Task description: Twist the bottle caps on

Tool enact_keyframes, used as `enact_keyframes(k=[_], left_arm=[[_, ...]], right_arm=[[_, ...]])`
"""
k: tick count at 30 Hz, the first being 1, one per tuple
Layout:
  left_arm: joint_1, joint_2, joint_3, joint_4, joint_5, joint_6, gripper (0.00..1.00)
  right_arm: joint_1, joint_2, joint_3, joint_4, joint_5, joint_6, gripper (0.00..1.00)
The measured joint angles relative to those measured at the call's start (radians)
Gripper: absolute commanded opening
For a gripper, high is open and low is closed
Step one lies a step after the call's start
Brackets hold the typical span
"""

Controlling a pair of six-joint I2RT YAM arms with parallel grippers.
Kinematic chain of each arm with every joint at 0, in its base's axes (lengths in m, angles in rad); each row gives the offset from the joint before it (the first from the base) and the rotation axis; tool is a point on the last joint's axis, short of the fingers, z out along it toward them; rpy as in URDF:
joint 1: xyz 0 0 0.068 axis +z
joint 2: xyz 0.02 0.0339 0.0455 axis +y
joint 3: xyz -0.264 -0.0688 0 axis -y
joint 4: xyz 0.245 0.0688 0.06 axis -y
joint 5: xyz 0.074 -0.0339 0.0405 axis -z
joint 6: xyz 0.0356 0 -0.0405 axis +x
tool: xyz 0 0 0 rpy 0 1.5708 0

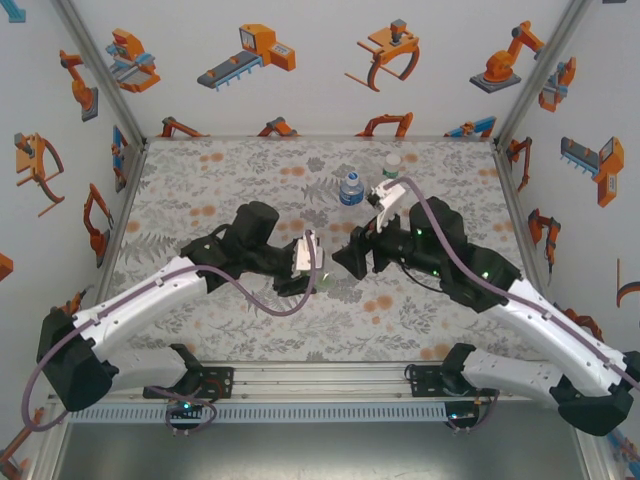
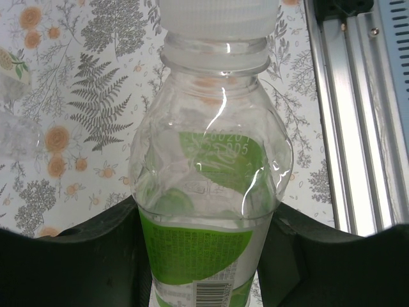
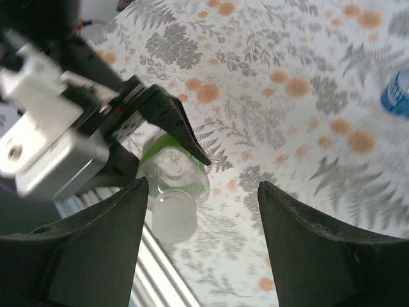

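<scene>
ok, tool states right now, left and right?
left tool: closed on the green-labelled bottle.
right tool: open, holding nothing.

This is a robot lab's test cell, not a lived-in room. White walls [image 1: 300, 100] printed with orange cartoon robot arms box in a table [image 1: 200, 170] with a floral-print top, and aluminium struts [image 1: 100, 65] run up the corners. A left arm [image 1: 140, 305] and a right arm [image 1: 550, 320] (purple cables [image 1: 250, 290] looped along them) are bolted to a metal rail [image 1: 320, 378] at the near edge.
</scene>
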Motion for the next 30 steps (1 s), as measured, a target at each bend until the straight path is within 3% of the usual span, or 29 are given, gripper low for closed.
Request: enact_keyframes(k=[5, 11, 17, 30], left_arm=[[0.0, -0.035, 0.0, -0.032, 0.041, 0.007, 0.0], [0.0, -0.074, 0.0, -0.06, 0.071, 0.006, 0.0], [0.0, -0.107, 0.0, -0.083, 0.083, 0.001, 0.0], [0.0, -0.097, 0.018, -0.113, 0.089, 0.002, 0.0]], right_arm=[[0.0, -0.037, 0.0, -0.01, -0.189, -0.315, 0.58], [0.0, -0.028, -0.002, -0.067, -0.396, -0.551, 0.55], [0.001, -0.024, -0.026, -0.077, -0.486, -0.643, 0.49], [0.037, -0.019, -0.028, -0.051, -0.496, -0.677, 0.46]])
